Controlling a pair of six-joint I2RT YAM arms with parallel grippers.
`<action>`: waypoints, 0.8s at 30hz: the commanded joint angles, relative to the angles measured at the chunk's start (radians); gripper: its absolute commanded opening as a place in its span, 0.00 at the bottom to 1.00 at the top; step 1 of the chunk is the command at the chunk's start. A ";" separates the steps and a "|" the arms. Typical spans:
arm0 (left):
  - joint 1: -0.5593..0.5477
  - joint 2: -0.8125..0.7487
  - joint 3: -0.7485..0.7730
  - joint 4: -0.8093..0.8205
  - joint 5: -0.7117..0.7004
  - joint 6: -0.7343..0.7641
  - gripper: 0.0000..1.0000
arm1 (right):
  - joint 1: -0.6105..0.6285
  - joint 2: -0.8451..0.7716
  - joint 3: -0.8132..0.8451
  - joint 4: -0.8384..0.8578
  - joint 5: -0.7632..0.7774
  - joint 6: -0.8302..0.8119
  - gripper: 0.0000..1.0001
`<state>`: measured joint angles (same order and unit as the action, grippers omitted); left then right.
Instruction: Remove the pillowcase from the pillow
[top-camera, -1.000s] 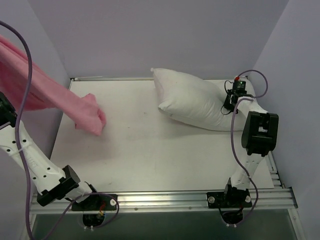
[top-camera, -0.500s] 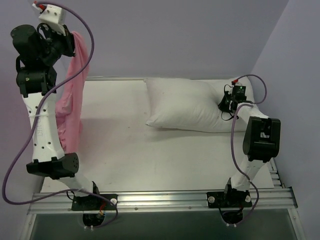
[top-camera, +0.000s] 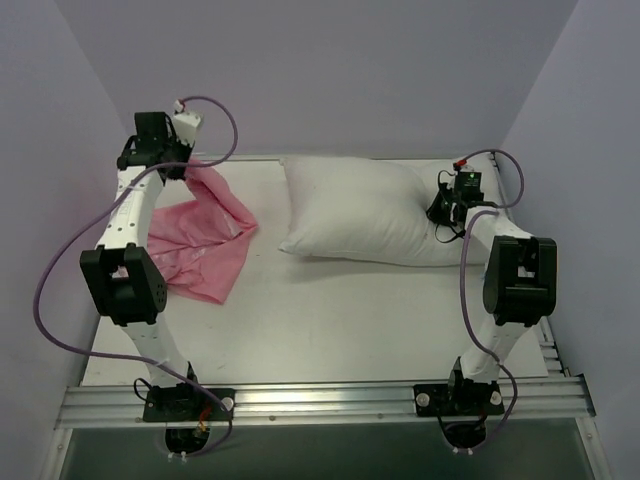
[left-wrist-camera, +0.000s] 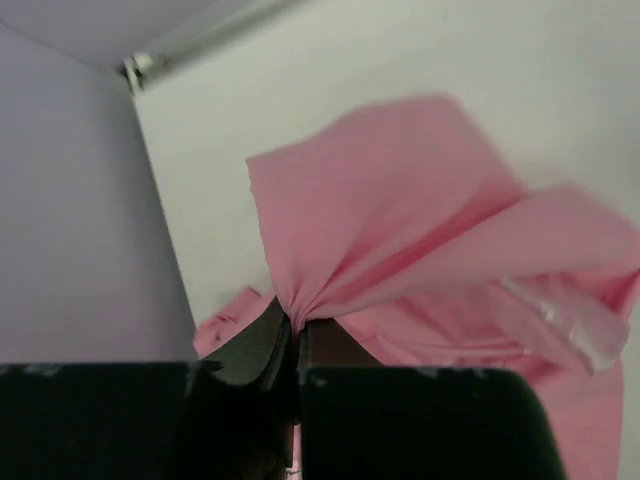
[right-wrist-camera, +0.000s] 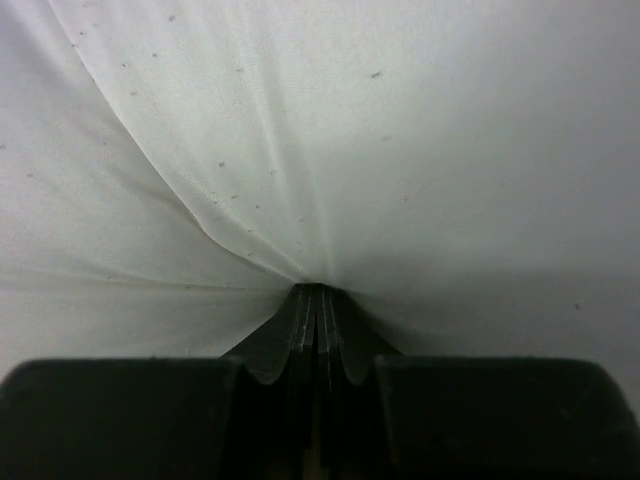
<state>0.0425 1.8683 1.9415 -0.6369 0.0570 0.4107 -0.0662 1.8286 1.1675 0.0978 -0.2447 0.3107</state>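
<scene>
The plump white pillow (top-camera: 365, 210) lies bare across the back right of the table. The pink pillowcase (top-camera: 205, 245) is fully off it, crumpled on the table's left side, a small gap apart from the pillow's left end. One bunched edge rises to my left gripper (top-camera: 186, 172), which is shut on it near the back left corner. In the left wrist view the pillowcase (left-wrist-camera: 400, 220) fans out from the left gripper (left-wrist-camera: 295, 322). My right gripper (top-camera: 441, 212) is shut on a pinch of cloth at the pillow's right end. The right wrist view shows the pillow (right-wrist-camera: 320, 130) puckering into the right gripper (right-wrist-camera: 318, 292).
The white table (top-camera: 330, 310) is walled by lilac panels at the back and both sides. A metal rail (top-camera: 320, 395) runs along the near edge with both arm bases. The table's back left corner (left-wrist-camera: 135, 72) shows in the left wrist view.
My left arm swung in from high at the far left to the table's back left, laying most of the pillowcase down. The pillow slid a little leftward and settled flatter.
</scene>
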 joint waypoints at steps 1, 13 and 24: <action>0.011 0.026 -0.130 0.025 -0.134 0.079 0.02 | 0.048 0.049 -0.071 -0.247 -0.056 0.005 0.00; 0.031 0.153 -0.259 -0.021 -0.184 0.050 0.26 | 0.060 0.035 -0.068 -0.260 -0.059 0.002 0.00; 0.042 -0.150 -0.203 -0.144 0.024 -0.012 0.94 | 0.060 -0.069 -0.035 -0.332 -0.015 -0.012 0.58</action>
<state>0.0742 1.9450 1.6691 -0.7460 -0.0151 0.4278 -0.0303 1.7561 1.1702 0.0448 -0.2584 0.3130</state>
